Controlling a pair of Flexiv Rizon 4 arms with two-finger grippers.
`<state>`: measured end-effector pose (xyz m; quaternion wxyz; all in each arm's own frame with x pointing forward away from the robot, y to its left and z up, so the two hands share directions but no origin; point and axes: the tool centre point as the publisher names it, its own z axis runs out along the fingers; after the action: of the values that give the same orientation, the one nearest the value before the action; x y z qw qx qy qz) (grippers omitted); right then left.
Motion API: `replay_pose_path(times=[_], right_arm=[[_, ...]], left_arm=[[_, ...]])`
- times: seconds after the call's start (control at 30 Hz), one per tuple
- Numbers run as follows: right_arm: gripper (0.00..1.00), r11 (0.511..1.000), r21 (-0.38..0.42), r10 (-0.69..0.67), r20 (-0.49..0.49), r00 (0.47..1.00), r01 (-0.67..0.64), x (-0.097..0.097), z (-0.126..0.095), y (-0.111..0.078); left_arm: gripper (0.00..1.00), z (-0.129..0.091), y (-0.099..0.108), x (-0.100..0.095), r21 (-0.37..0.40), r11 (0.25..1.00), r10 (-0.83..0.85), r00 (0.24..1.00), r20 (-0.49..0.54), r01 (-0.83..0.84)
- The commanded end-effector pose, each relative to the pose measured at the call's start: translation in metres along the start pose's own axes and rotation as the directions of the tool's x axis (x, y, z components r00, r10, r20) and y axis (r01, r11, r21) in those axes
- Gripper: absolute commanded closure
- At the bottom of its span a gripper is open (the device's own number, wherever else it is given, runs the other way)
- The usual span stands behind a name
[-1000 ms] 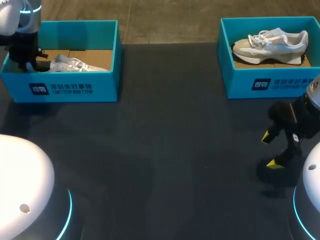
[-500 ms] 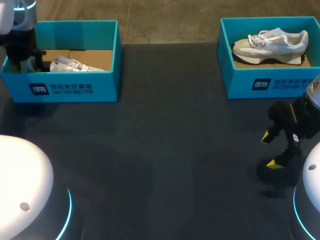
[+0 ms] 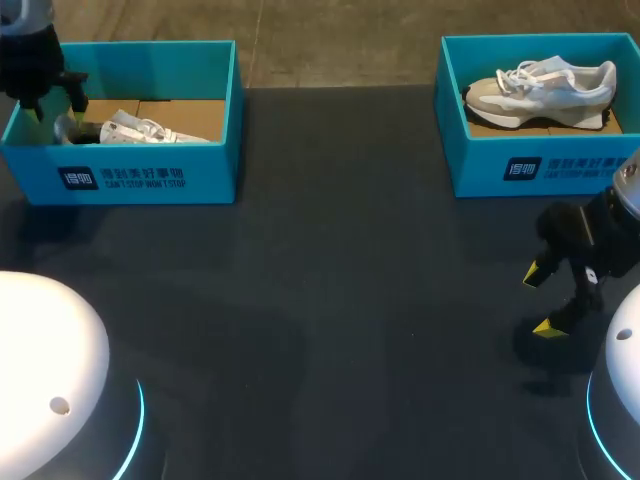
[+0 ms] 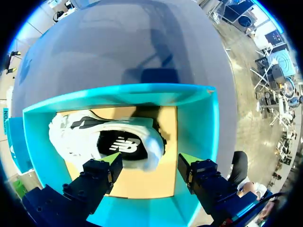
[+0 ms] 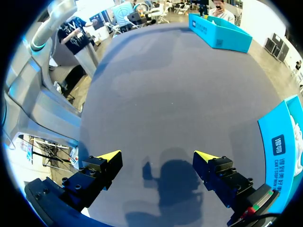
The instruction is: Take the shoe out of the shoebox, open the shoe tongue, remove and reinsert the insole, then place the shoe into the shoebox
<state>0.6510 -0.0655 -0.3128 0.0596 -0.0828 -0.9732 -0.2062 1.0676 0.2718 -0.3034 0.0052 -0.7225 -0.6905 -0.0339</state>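
While the left gripper (image 3: 57, 108) hung over the left end of the left shoebox (image 3: 140, 182), its two yellow-tipped fingers stood wide apart, holding nothing. In the left wrist view this gripper (image 4: 151, 161) looked straight down into the box (image 4: 200, 124). The heel end of the white shoe (image 4: 106, 142) lay just below the gap between the fingers. Contact between either tip and the shoe could not be judged.

The shoe (image 3: 150, 128) sat inside the box on its brown cardboard floor, heel toward the gripper and toe toward the opposite wall. The dark insole was visible through the shoe's opening. The shoe had not been taken out of the box.

The right gripper (image 3: 540, 300) was near the table's right edge, in front of the right shoebox (image 3: 520, 172) and well apart from it. Its fingers were spread, with nothing between them. The right wrist view showed that gripper (image 5: 158, 157) above the bare dark table (image 5: 180, 94), its shadow falling on the surface below. The teal wall of the right shoebox (image 5: 280, 142) was off to one side, and the left shoebox (image 5: 220, 34) stood across the table.

A second pale shoe (image 3: 545, 88) lay in the right shoebox, laces up.
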Motion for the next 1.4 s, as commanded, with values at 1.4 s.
replay_pose_path(times=[1.4], right_arm=[[0.0, 0.999, 0.006, 0.051, 0.009, 0.999, -0.051, -0.006, -0.004, 0.0]], left_arm=[[0.0, -0.123, -0.078, 0.005, -0.006, 0.995, -0.102, 0.994, 0.048, 0.102]])
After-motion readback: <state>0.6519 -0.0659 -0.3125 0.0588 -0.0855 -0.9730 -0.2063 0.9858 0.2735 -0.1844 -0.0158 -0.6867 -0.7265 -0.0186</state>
